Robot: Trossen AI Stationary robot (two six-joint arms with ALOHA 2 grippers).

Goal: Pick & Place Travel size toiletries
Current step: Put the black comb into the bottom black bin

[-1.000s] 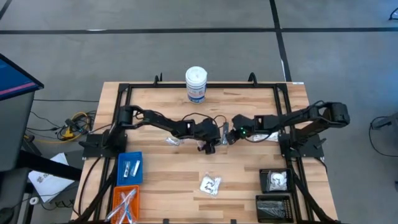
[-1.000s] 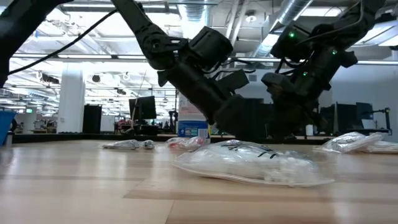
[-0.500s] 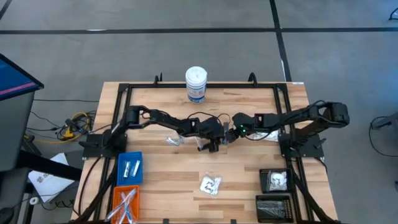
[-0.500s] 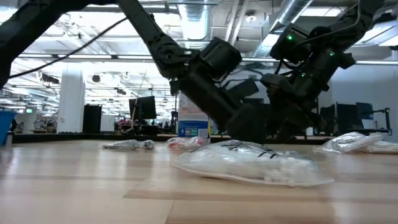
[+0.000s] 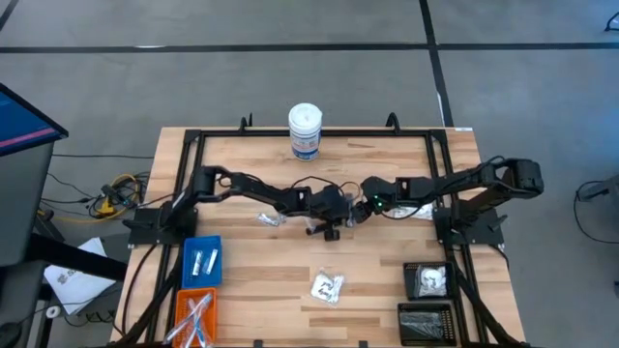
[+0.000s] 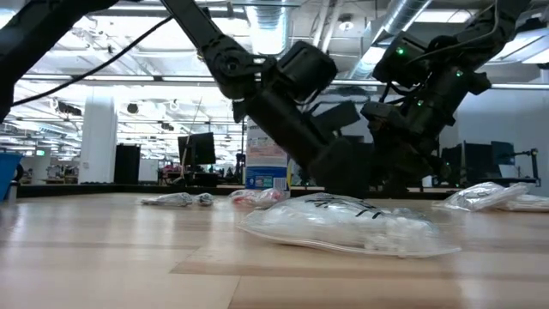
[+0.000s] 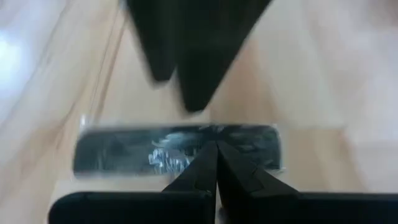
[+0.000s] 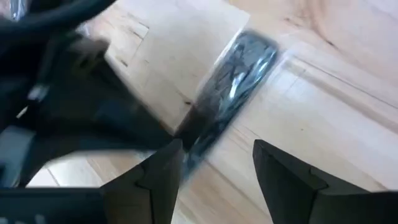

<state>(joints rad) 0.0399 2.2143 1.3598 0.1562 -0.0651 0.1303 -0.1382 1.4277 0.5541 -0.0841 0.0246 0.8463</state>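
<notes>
I am pinching the slim black piece (image 7: 177, 148) at mid-table in my left gripper (image 5: 332, 224), fingers pressed together on its edge, while my right gripper (image 5: 360, 206) is standing spread just right (releasing it).

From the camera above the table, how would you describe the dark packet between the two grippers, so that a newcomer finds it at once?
Start at the tall white canister on the table's far edge and come straight toward the near edge, to where the two arms meet. The dark shiny packet lies between the left gripper and the right gripper. Other loose packets hold white contents; this one is dark and slim.
</notes>
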